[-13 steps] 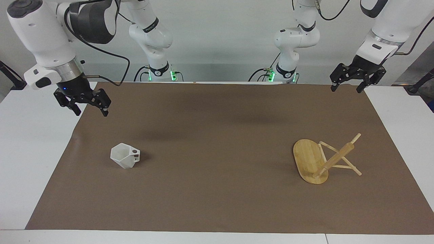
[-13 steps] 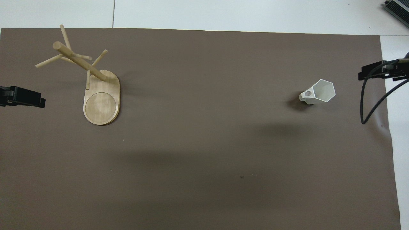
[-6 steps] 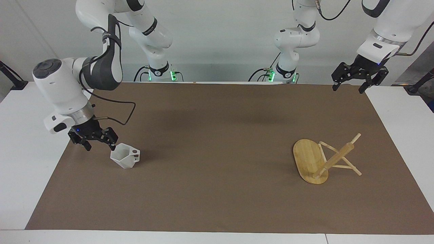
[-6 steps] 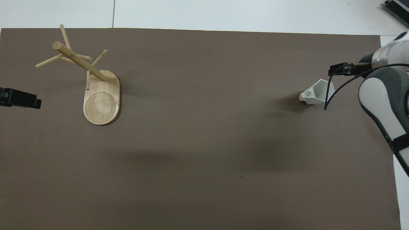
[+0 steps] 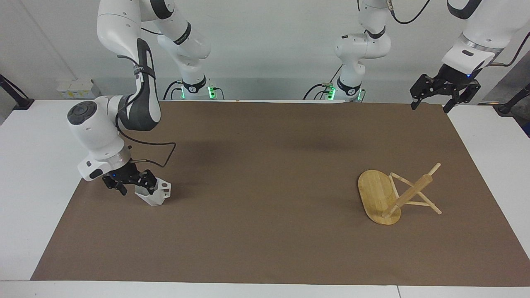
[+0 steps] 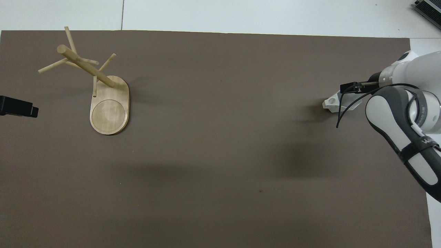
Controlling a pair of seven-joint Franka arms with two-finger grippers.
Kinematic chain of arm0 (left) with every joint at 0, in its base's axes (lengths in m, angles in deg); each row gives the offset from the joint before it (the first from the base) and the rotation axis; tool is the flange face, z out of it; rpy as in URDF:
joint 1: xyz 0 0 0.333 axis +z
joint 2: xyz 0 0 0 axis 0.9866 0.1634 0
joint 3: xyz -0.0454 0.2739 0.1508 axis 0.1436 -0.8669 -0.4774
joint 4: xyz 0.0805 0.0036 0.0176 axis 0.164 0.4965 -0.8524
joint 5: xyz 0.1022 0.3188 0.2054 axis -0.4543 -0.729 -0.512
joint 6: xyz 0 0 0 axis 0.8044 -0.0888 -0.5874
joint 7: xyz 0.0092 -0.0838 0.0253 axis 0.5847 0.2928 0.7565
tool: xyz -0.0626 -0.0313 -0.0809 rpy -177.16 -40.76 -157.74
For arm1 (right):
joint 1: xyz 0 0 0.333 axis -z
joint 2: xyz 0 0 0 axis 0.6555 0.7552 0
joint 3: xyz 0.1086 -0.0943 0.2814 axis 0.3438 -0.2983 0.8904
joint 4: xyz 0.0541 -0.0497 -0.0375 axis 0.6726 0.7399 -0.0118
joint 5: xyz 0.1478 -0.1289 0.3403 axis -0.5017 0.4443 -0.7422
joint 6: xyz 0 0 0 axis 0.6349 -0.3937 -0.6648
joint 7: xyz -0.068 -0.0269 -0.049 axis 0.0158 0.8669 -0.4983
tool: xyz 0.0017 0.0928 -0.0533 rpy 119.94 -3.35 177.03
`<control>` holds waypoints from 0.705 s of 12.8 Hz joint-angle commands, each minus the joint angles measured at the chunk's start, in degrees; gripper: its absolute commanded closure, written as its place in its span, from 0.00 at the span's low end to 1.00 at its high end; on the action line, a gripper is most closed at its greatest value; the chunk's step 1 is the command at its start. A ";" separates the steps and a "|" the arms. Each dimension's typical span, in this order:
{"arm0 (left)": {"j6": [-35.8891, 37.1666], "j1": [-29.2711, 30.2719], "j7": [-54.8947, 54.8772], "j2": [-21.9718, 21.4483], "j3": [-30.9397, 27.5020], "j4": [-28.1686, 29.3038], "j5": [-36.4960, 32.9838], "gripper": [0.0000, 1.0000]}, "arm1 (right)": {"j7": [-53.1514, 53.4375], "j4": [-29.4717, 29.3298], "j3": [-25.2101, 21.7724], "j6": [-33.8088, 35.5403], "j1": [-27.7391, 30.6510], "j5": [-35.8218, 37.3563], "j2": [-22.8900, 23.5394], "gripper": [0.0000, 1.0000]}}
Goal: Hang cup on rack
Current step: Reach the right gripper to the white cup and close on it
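The white faceted cup (image 5: pixel 159 195) stands on the brown mat toward the right arm's end of the table, its pierced handle (image 6: pixel 331 102) pointing at the table's middle. My right gripper (image 5: pixel 134 186) is low at the cup and open. One finger reaches into the cup's mouth, the other stays outside its wall. From overhead the right arm covers part of the cup. The bamboo rack (image 5: pixel 377 194) (image 6: pixel 109 110) stands on its oval base toward the left arm's end. My left gripper (image 5: pixel 430 108) (image 6: pixel 19 106) hangs open over the mat's corner near the robots, holding nothing.
A brown mat (image 5: pixel 265 231) covers most of the white table (image 5: pixel 33 174). The rack's thin pegs (image 6: pixel 51 65) stick out sideways from its post. A black cable (image 5: pixel 159 151) loops from the right wrist above the mat beside the cup.
The right arm swung down from above the mat's corner to the cup, and its open fingers now straddle the cup's wall. The left gripper drifted slightly up and outward.
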 commanded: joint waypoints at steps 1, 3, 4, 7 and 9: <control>0.08 -1.76 -0.17 -0.43 -0.98 0.66 -1.07 0.00 | -3.79 1.30 0.58 -1.04 2.53 0.88 -0.46 0.00; 0.35 -1.76 0.00 -0.52 -0.98 0.75 -1.16 0.00 | -5.02 1.31 0.58 -1.04 3.15 0.88 -0.46 0.00; 0.52 -1.76 0.09 -0.52 -0.98 0.75 -1.16 0.00 | -5.12 1.39 0.58 -1.13 3.15 0.88 -0.46 0.00; 0.52 -1.94 1.49 -0.78 -0.80 1.19 -1.16 0.00 | -4.42 2.62 0.58 -1.04 2.98 0.88 -0.55 0.00; 0.52 -2.11 2.64 -0.87 -0.63 1.36 -1.16 0.00 | -2.41 4.20 0.58 -0.69 2.98 0.61 -0.89 0.11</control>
